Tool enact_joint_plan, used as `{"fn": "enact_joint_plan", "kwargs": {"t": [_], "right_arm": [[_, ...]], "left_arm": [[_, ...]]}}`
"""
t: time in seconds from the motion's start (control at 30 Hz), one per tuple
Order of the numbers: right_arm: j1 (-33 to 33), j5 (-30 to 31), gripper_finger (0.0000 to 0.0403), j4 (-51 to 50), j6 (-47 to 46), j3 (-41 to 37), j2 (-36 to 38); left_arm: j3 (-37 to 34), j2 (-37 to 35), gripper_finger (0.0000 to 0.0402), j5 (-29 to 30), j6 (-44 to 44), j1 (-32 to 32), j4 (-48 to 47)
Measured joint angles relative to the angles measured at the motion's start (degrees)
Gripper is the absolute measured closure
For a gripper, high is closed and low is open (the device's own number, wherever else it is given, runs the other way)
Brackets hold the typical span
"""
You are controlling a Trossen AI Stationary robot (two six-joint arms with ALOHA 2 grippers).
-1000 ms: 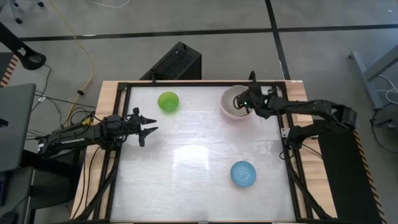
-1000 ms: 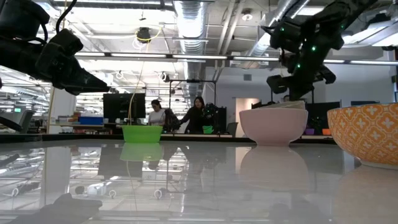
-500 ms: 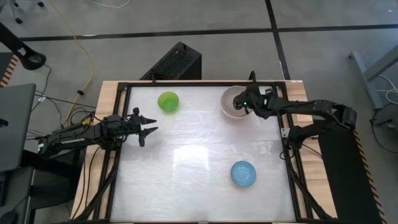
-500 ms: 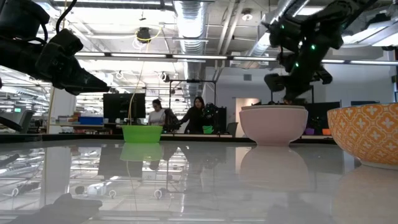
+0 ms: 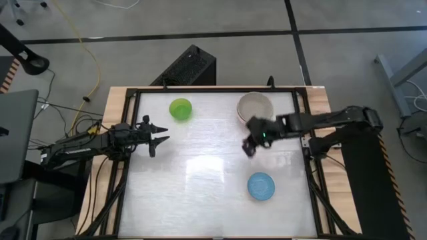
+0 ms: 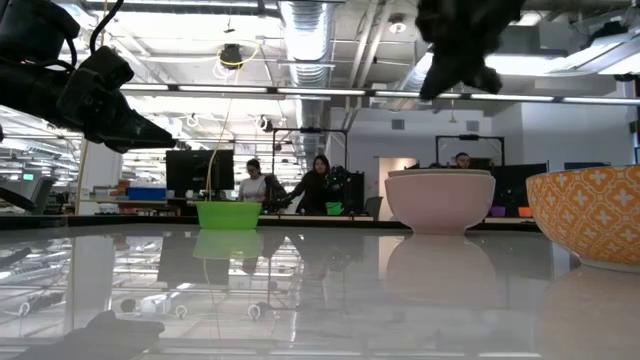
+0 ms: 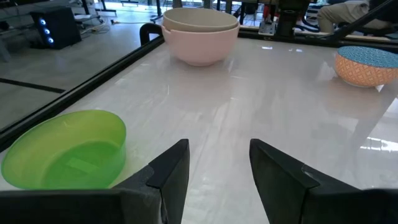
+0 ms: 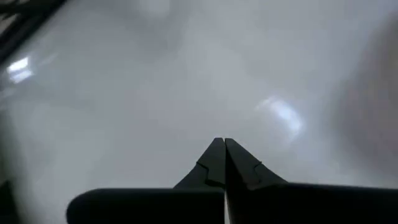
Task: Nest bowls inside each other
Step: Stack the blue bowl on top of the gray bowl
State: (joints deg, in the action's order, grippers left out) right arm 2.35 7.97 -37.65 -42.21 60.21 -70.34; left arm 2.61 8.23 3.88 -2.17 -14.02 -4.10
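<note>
The pale pink-white bowl (image 5: pixel 255 107) was seen at upper centre-right of the high view, near the table's far edge, with a grey-beige bowl (image 7: pixel 200 18) already nested in it, its rim showing just above the pink one in the left wrist view. The blue bowl (image 5: pixel 261 186) sat alone at lower centre-right of the high view; its outside was seen as orange-patterned in the low view (image 6: pixel 590 215). The green bowl (image 5: pixel 181 109) sat at upper centre-left.

The right tool (image 5: pixel 248 149) was seen hanging over bare table (image 5: pixel 200 173) between the nested pair and the blue bowl, fingers pressed together, nothing held. The left tool (image 5: pixel 159 137) was parked at the left side of the table, fingers apart, empty, with the green bowl just beside it in its wrist view (image 7: pixel 65 149).

The key relation was judged as follows: the blue bowl lay below and slightly right of the right tool in the high view, the nested pair above it; the right arm was clearly the nearer one to both. The green bowl was nearer the left arm. The next move was judged likely to be a reach down-frame to the blue bowl's rim, for which the shut fingers would have to be parted first. Being round, the bowls offered no long axis; any rim point would serve.
</note>
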Motion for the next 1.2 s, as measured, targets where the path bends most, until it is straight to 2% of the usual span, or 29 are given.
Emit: {"fn": "enact_joint_plan", "kwargs": {"t": [0.07, 0.27, 0.47, 0.63, 0.77, 1.0, 1.2], "right_arm": [[4.52, -2.04, 0.0385, -0.46, -4.89, 0.06, -0.11], [16.80, -2.24, 0.0342, -5.30, -17.41, 0.06, -1.28], [24.51, -3.29, 0.0283, -10.79, -26.01, 0.06, -5.30], [26.07, -7.88, 0.0238, -14.84, -31.01, 0.06, -8.56], [25.59, -9.82, 0.0219, -17.73, -31.47, 0.04, -9.75], [25.79, -9.28, 0.0218, -21.65, -31.47, -0.08, -9.71], [25.75, -8.14, 0.0224, -19.33, -31.72, -4.37, -9.70]], "left_arm": [[-0.02, 0.00, 0.0244, 0.00, 0.00, 0.00, 0.00], [-0.02, 0.00, 0.0244, 0.00, -0.01, 0.00, 0.00], [0.00, 0.00, 0.0244, 0.00, -0.01, 0.00, 0.02], [-0.01, 0.00, 0.0244, -0.02, 0.00, 0.00, 0.01], [0.00, 0.00, 0.0244, -0.02, 0.01, 0.00, 0.00], [-0.02, 0.00, 0.0244, -0.01, 0.01, 0.00, 0.02], [-0.02, 0.00, 0.0244, -0.01, 0.00, 0.00, 0.02]]}}
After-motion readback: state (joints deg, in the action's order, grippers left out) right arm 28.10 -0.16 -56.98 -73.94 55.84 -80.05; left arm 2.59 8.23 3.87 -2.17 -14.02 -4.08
